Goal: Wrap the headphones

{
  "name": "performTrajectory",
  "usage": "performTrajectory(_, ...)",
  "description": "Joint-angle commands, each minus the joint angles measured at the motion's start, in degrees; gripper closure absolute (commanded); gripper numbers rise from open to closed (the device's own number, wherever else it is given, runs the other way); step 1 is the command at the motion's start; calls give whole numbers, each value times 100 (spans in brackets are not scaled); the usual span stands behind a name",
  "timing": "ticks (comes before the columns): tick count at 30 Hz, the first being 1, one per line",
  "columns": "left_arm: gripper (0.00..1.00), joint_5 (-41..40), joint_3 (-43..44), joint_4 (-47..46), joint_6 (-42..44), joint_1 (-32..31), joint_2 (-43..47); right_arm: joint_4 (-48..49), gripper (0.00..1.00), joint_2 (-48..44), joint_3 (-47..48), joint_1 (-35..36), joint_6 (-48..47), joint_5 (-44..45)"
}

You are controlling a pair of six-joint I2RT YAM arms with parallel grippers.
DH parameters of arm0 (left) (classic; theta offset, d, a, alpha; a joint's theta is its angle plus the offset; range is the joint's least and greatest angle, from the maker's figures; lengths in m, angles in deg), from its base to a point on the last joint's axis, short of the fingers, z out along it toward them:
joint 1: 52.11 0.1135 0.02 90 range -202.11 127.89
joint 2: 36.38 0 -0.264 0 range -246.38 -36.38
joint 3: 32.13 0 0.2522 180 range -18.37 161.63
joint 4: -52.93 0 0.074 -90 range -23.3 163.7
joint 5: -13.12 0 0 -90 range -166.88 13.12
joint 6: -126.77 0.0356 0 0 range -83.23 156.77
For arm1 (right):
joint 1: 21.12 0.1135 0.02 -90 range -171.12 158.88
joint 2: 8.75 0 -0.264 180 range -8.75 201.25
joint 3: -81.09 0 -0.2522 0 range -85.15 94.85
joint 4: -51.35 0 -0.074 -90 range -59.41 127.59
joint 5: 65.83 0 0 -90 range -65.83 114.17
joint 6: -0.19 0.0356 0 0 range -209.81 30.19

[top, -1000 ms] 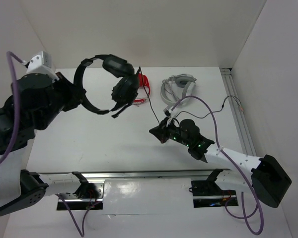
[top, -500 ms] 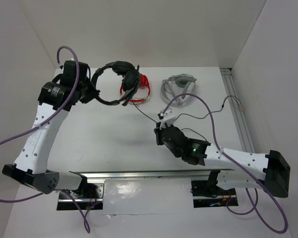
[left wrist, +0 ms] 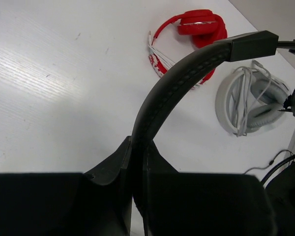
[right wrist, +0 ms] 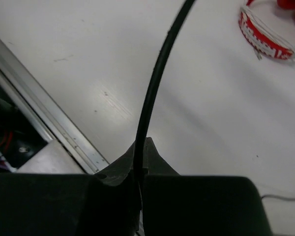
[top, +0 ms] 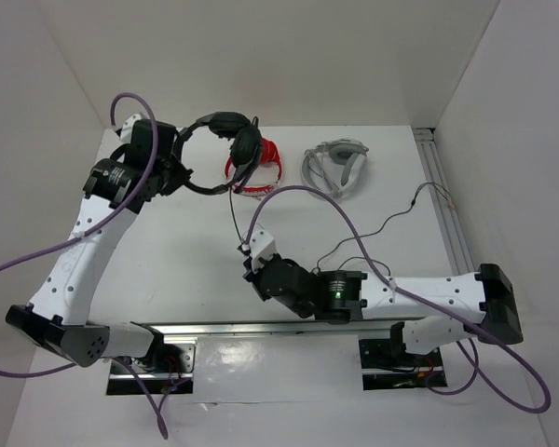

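Right arm [top: 401, 291]: swung left since earlier; right fingers [right wrist: 117, 171] pinch the cable [top: 232, 214].
Left fingers [left wrist: 110, 166]: clamped on the thin headband [left wrist: 177, 83].
Black headphones [top: 245, 144]: padded cups, held above the tabletop's [top: 186, 247] far left.
Count: three sets: black, red set [top: 273, 155], grey-white set [top: 334, 166].

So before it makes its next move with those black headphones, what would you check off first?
1. The left pincer is shut on the headband: ok.
2. The right pincer is shut on the cable: ok.
3. The cable runs unknotted from the earcups to the right pincer: ok.
4. The cable's far end lies free, unsnagged: cannot tell.
5. The earcups hang clear of the red headphones: cannot tell.
6. The grey-white headphones lie apart from the earcups: ok.
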Motion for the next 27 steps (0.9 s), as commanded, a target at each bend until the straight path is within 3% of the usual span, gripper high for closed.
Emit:
performTrajectory(1,100,-721,-311,-411,-133,-241,158,-195,100,22,585,191,-371,-94)
performTrajectory(10,100,-1477,-972,-464,-240,-980,27,-544,100,251,1103,129,-556,63)
performTrajectory(18,100,-2189,-754,105,1121,-1683,-650,-1871,100,558,2183,181,-1268,782)
performTrajectory(21,100,-2786,-743,564,1262,-2357,-756,-2373,100,559,2378,182,-1269,1151)
performTrajectory(27,100,-2543,-1041,574,2054,-2966,-572,-2619,100,67,2378,235,-1321,1662)
